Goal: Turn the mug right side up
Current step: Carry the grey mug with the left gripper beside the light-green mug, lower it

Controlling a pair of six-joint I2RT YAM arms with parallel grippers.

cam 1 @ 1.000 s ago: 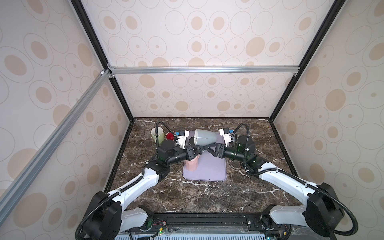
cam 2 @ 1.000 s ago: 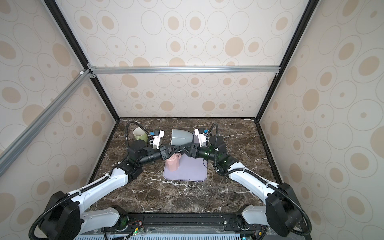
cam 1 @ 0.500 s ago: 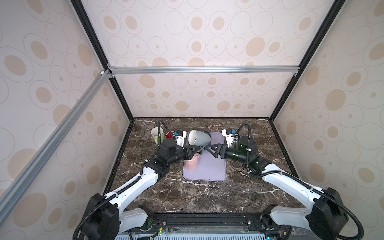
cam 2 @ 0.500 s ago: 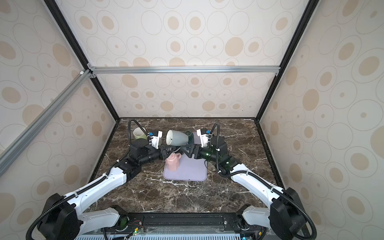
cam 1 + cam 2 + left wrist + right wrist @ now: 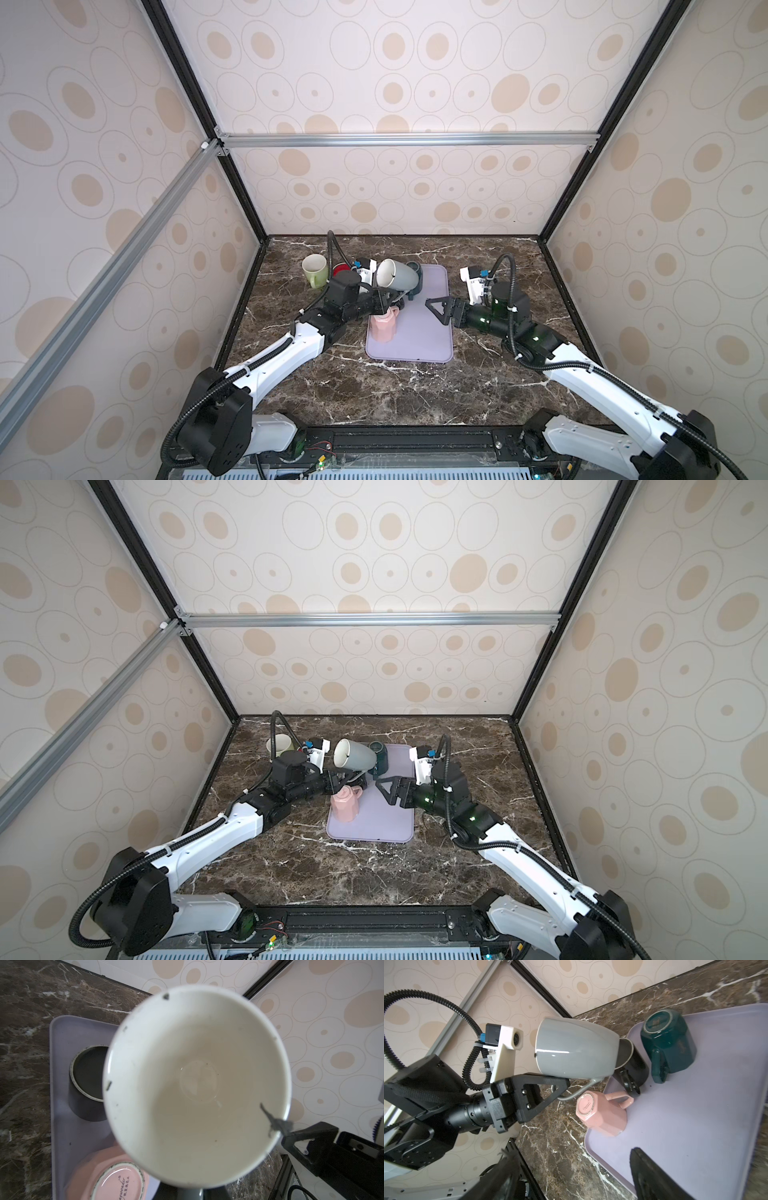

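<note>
Grey mug (image 5: 397, 275) is hanging sideways over the 10 o'clock corner of the tray (image 5: 419, 340), left end effector (image 5: 390, 300) clenching its handle, right end effector (image 5: 434, 303) released at 3 o'clock; I am judging the wrist is needing a slow roll.

Bright even light, blurred foreground.
</note>
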